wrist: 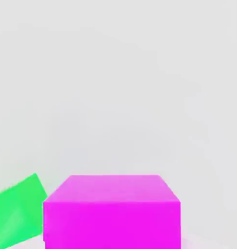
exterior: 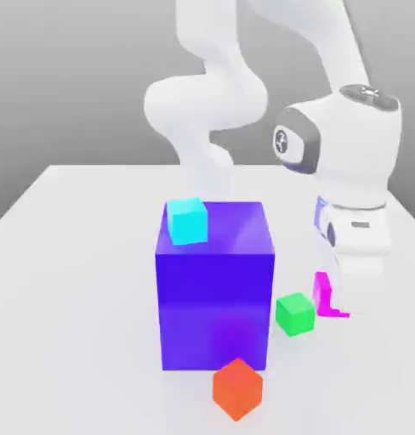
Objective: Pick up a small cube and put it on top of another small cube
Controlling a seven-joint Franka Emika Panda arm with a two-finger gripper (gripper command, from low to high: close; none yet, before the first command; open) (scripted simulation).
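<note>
The tool (exterior: 350, 299) is clenching the magenta cube (exterior: 322, 293) on the worktop (exterior: 83, 297), at the exterior view's four o'clock, the pick-up seemingly calling next for a lift clear of the neighbouring green cube (exterior: 295, 314).

No legible text, labels, brands or numbers. Robot arm (exterior: 355, 144) has a round emblem (exterior: 281, 142) on its dark joint cap and a small dark marking (exterior: 360, 224) lower down, both unreadable.
</note>
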